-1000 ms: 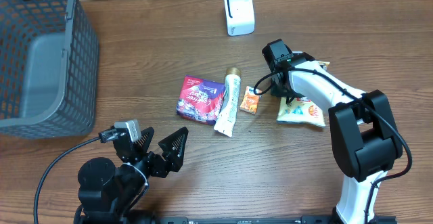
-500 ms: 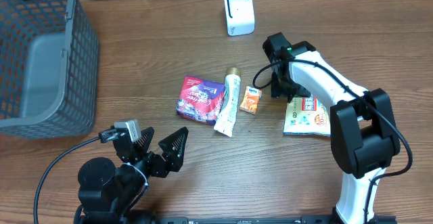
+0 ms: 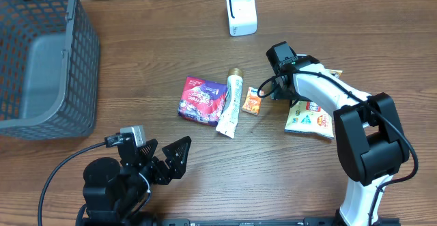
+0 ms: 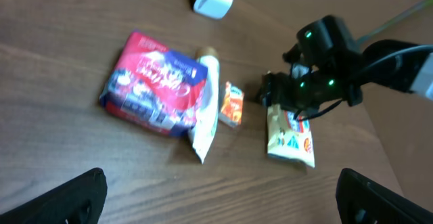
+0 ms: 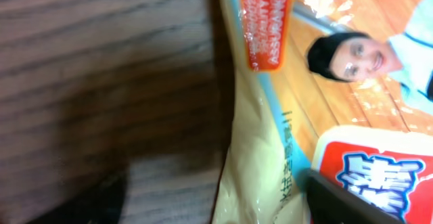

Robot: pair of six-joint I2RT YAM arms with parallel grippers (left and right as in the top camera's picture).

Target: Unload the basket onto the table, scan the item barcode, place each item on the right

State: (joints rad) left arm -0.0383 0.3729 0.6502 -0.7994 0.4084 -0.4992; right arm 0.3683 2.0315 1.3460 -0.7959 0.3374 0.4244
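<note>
Step, likely: pick-up. Right tool point(image 3: 280, 91), jaws apart, over left edge of snack bag point(image 3: 311, 113), which lies flat on surface point(image 3: 136, 62), ungripped. Left tool point(image 3: 164, 156) wide apart, idle. Next: clamp bag edge, lift, present to scanner point(image 3: 241, 11).

R pincer point(image 3: 278, 91) opened & released snack bag point(image 3: 311, 115), which shifted slightly.
</note>
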